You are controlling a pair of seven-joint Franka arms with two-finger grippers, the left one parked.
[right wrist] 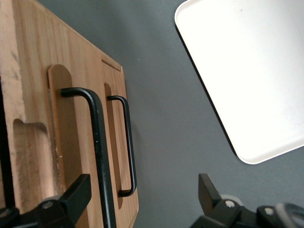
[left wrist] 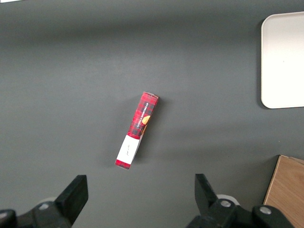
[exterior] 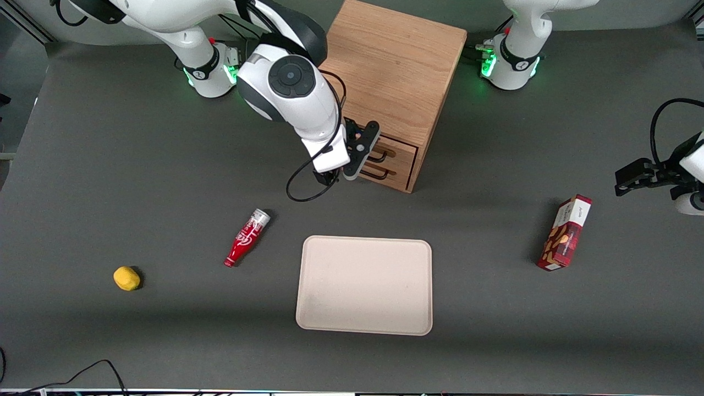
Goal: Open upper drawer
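gripper at upper drawer (closed), grey table

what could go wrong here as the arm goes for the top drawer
The claw is open in front of the oak cabinet, and the upper drawer's handle and the lower drawer's handle sit close together and look alike, so it could hook the wrong one. One finger is close to the wood and may scrape it.

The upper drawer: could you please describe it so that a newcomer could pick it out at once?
Find the oak cabinet standing between the two arm bases. Its front carries two drawers with black wire handles, where the gripper hovers, fingers open. The upper drawer is the higher one, directly above its identical twin, the lower drawer.
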